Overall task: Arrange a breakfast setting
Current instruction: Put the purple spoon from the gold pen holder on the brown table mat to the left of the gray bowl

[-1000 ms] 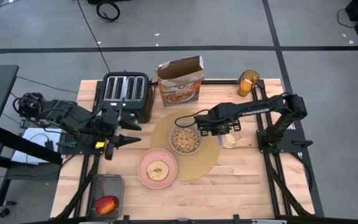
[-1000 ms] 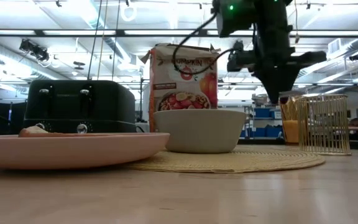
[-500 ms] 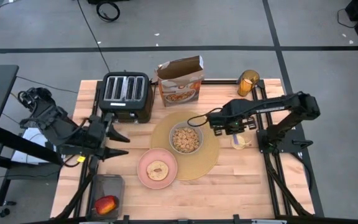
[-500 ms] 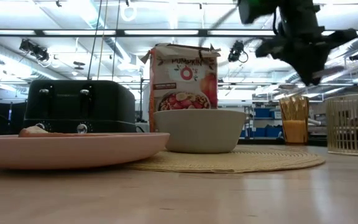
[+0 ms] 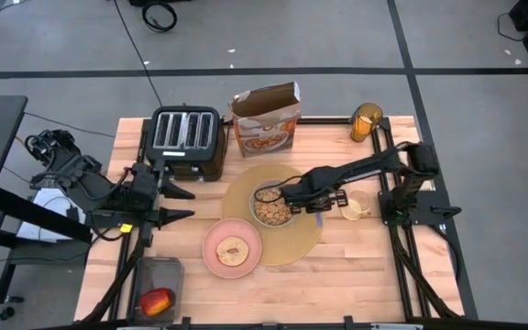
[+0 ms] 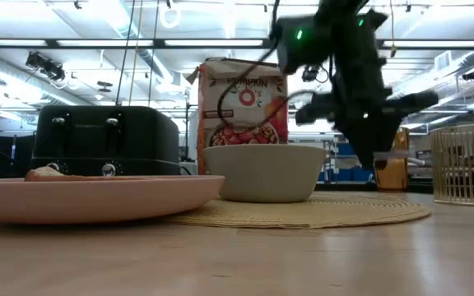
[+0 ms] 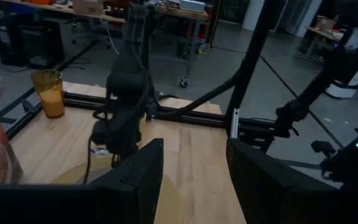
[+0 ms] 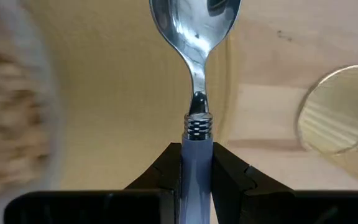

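The tan placemat lies mid-table with the grey bowl of cereal on it. The pink plate holds the toasted bread round. The apple lies in a dark tray at the near left corner. The amber glass stands at the far right. My right gripper is just right of the bowl, shut on the metal spoon. My left gripper is open and empty at the table's left edge. My right gripper pinches the spoon's pale blue handle between its two fingers, just behind the ringed metal collar. The spoon lies about level across the fingers, handle end toward the near side. It hangs over the placemat's right edge, between the grey bowl and the wire holder.
A black toaster and an open cereal box stand along the far edge. A gold wire holder stands right of the placemat. The near right part of the table is bare wood.
My right gripper rose from the wire holder with the spoon, then went toward the table's left and down, beside the grey bowl. The wire holder slid a little toward the right edge. My left gripper drew back toward the table's left edge.
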### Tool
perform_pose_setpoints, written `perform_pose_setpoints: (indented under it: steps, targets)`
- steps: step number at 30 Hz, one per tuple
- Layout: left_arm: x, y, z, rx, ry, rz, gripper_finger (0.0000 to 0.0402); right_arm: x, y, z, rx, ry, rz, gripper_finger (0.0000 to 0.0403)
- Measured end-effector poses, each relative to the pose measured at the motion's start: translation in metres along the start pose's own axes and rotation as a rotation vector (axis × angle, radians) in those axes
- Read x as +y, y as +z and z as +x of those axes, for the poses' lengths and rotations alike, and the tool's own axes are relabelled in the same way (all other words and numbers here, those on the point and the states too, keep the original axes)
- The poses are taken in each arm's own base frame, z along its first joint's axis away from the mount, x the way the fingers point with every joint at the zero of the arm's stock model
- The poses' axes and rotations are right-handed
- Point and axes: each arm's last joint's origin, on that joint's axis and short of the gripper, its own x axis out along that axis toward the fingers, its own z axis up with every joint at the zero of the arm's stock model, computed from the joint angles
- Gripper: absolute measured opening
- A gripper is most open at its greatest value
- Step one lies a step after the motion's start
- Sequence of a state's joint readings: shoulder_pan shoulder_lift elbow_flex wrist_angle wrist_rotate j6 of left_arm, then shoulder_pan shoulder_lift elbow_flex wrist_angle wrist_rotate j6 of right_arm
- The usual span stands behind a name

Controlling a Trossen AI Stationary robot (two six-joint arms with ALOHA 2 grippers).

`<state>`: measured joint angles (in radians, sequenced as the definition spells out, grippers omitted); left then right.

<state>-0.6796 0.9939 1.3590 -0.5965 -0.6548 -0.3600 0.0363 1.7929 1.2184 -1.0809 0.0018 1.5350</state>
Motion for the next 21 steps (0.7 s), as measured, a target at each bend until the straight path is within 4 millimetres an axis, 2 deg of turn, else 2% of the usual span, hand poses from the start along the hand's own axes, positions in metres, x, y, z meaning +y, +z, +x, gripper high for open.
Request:
perform_pose_setpoints:
  steps: [5, 9, 15, 18, 21]
  targets:
    - [-0.001, -0.003, -0.001, 0.020, -0.006, -0.021, 0.0181, 0.006, 0.010, 0.016, 0.042, -0.032, -0.040, 0.0061]
    - [-0.001, -0.003, -0.001, 0.026, -0.005, -0.037, 0.0181, -0.004, 0.012, 0.032, 0.106, -0.011, -0.022, 0.0061]
    - [-0.001, -0.003, -0.001, 0.026, -0.002, -0.046, 0.0181, -0.023, -0.001, 0.024, 0.062, 0.118, 0.061, 0.0061]
    - [0.001, -0.003, 0.000, 0.023, 0.012, -0.024, 0.0181, -0.024, 0.001, 0.022, 0.031, 0.170, 0.076, 0.0061]
    - [0.004, -0.001, 0.002, 0.015, 0.035, -0.015, 0.0181, -0.022, 0.006, 0.028, 0.028, 0.179, 0.094, 0.0061]
